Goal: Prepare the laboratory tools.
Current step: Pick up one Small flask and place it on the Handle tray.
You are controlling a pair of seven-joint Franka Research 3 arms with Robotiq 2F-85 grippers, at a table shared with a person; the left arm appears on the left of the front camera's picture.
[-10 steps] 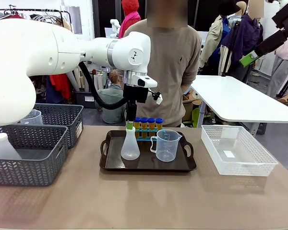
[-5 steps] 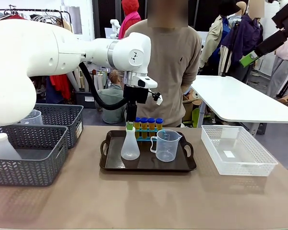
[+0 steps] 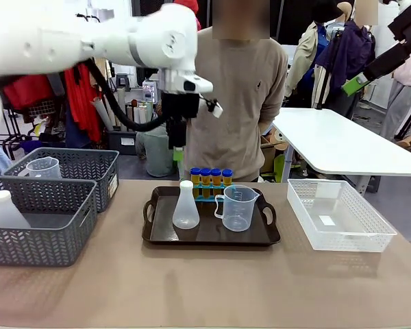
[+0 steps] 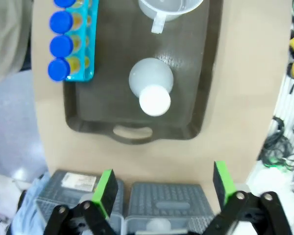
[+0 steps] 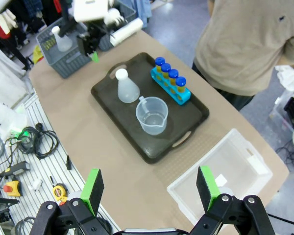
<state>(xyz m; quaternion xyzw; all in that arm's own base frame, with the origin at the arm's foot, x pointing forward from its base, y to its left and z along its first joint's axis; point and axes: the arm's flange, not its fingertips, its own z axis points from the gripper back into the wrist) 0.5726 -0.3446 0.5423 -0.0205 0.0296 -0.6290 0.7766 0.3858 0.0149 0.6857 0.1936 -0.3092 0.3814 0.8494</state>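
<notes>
Dark brown plastic, the tray (image 3: 211,236) sits at the centre of the front view, on the tan table (image 3: 205,288). On it stands the translucent white conical flask (image 3: 185,205), just left of the clear measuring beaker (image 3: 238,208), with the four yellow tubes with blue caps (image 3: 211,179) in a turquoise rack (image 3: 209,195) behind them, toward the person (image 3: 240,89).

My left gripper (image 4: 161,188) hangs high above the table with its green pads wide apart and nothing between them. Along its fingers, the flask's round mouth lies at the frame's centre, the tubes at upper left, and two grey baskets (image 4: 122,200) at the bottom edge.

My right gripper (image 5: 148,188) is raised well above the table too, fingers spread and empty. In its view the tray lies mid-frame, and the white mesh basket (image 5: 220,181) at lower right.

In the front view, the grey baskets at lower left hold another flask (image 3: 7,211) and another beaker (image 3: 44,168).
</notes>
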